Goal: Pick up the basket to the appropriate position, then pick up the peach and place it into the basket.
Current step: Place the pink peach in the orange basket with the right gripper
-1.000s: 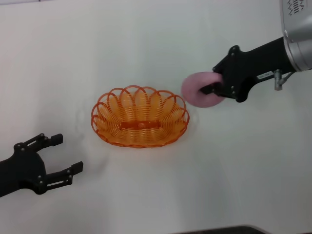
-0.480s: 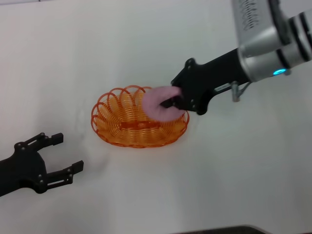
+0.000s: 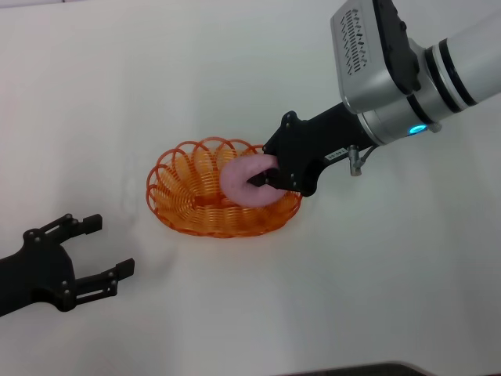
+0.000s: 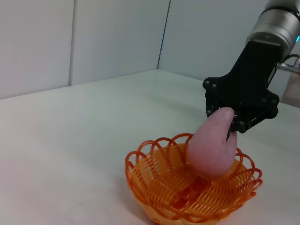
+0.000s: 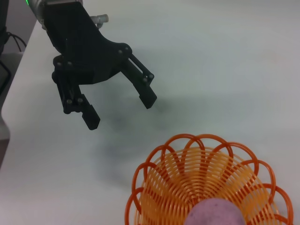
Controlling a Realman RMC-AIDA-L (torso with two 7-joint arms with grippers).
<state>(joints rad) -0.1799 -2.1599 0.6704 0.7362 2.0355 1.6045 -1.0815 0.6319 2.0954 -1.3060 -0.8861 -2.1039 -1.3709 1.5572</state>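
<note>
The orange wire basket (image 3: 188, 205) stands on the white table in the middle of the head view. My right gripper (image 3: 262, 176) is shut on the pink peach (image 3: 244, 182) and holds it over the right half of the basket, low inside the rim. The left wrist view shows the peach (image 4: 212, 149) hanging in the basket (image 4: 159, 187) under the right gripper (image 4: 230, 125). The right wrist view shows the basket (image 5: 187, 173) and the top of the peach (image 5: 214, 213). My left gripper (image 3: 103, 252) is open and empty at the front left, apart from the basket; it also shows in the right wrist view (image 5: 119, 110).
The white table (image 3: 376, 282) spreads around the basket. A white wall (image 4: 93, 37) stands behind the table in the left wrist view. The table's edge shows at the left in the right wrist view (image 5: 14, 93).
My right gripper has carried the peach leftward from beside the basket's right end to over the basket and lowered it inside. The left arm and the basket have not moved.
</note>
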